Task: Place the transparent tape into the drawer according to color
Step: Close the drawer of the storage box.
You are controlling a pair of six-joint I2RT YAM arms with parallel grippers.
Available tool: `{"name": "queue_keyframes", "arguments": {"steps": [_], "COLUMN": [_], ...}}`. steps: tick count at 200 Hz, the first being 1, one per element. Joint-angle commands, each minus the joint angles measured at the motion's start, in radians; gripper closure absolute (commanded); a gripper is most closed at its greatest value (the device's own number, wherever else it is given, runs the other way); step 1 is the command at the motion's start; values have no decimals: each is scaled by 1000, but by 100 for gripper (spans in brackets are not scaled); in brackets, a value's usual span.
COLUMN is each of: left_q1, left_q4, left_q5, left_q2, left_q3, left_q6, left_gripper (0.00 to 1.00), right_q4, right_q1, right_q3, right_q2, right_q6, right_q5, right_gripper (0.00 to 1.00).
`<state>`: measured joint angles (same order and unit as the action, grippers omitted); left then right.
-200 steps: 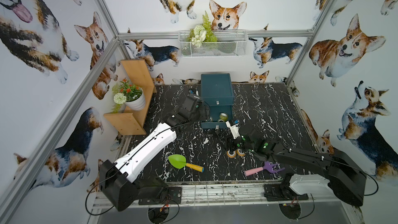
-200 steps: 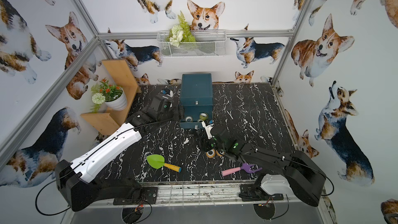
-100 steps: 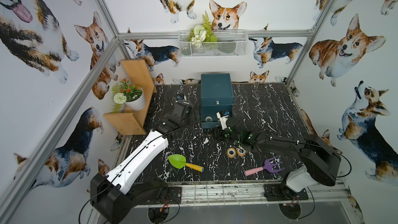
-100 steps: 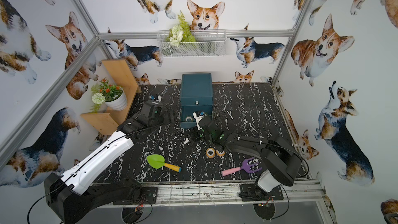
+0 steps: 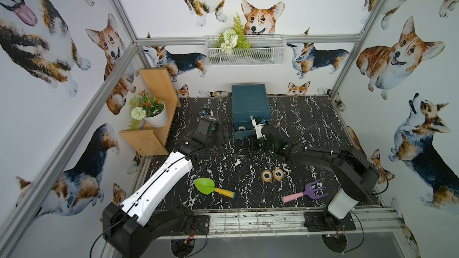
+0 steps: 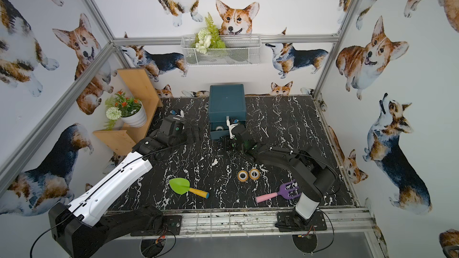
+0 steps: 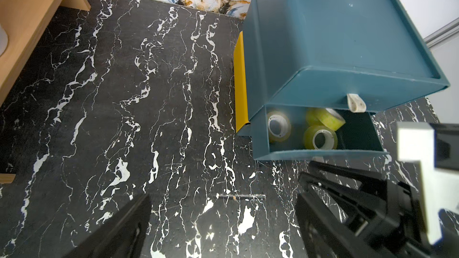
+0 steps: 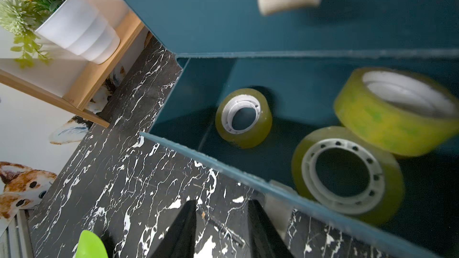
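Standing at the middle of the table's [image 5: 310,120] back edge: teal cabinet [image 5: 249,100], its bottom drawer [image 7: 323,155] open toward the front edge.

Contents of the drawer: three yellow-green tape rolls. One [image 8: 347,172] lies flat by the front wall. A second [image 8: 397,112], blurred, is tilted against the first. A third [image 8: 243,117] sits apart toward the drawer's left side.

On the open table, toward the front edge and just right of the middle: two orange tape rolls [image 5: 266,175], flat, side by side.

Other items:
- green toy shovel [image 5: 205,186], near the front edge, left of the middle
- purple toy fork [image 5: 314,191], pink handle, toward the front right corner
- wooden shelf [image 5: 159,88] carrying a potted plant [image 5: 156,120], back left corner
- wire basket [image 5: 244,52] with flowers, on the back wall

Obstruction: the drawer's front wall stands between the right pincer [image 8: 222,204] and the rolls inside.

Pose, right arm: stretched low from the front right corner, passing behind the orange tape rolls. The pincer is just before the drawer front, jaws narrowly parted, nothing between them.

Pose, left arm: reaching from the front left corner toward the back edge. The left pincer [image 5: 207,117] is over bare table left of the cabinet, spread wide, empty.
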<state>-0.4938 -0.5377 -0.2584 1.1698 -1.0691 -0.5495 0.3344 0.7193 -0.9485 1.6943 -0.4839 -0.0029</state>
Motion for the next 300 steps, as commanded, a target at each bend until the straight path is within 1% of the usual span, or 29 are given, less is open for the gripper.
{"name": "queue_keyframes", "arguments": {"steps": [1,79,123,194,213,227,248,281,300], "left_q1": [7,32,37,46,66,90,101,107,107], "left_q4": [-7,-19,-18,-11,4,39,158,292,327], "left_q5": [3,30,42,48,39,26,16,148,178], "left_q2": [-7,-27,-24,-3,9,33,92,267,356], "left_q3": [6,19,25,34,18,-21,-94,-216,-261], "left_q6": [7,11,9,10,2,4,25,41,54], "left_gripper": [3,3,3,2,2,2,1,0,0], "right_q4": [74,290,396,546,568,569,565,550,548], "right_q1": [-1,-1,-1,-1,-1,-1,-1,-1,-1], "right_q3": [-34,2,17,27,33,31,33,28,24], "right_q2": [32,79,115,175,186,192,197,201,207], "right_q6": [37,111,141,179,181,183,186,194,192], "right_q5": [33,122,167,219,230,228,225,225,225], "right_gripper": [60,63,68,67,67,67,67,67,67]}}
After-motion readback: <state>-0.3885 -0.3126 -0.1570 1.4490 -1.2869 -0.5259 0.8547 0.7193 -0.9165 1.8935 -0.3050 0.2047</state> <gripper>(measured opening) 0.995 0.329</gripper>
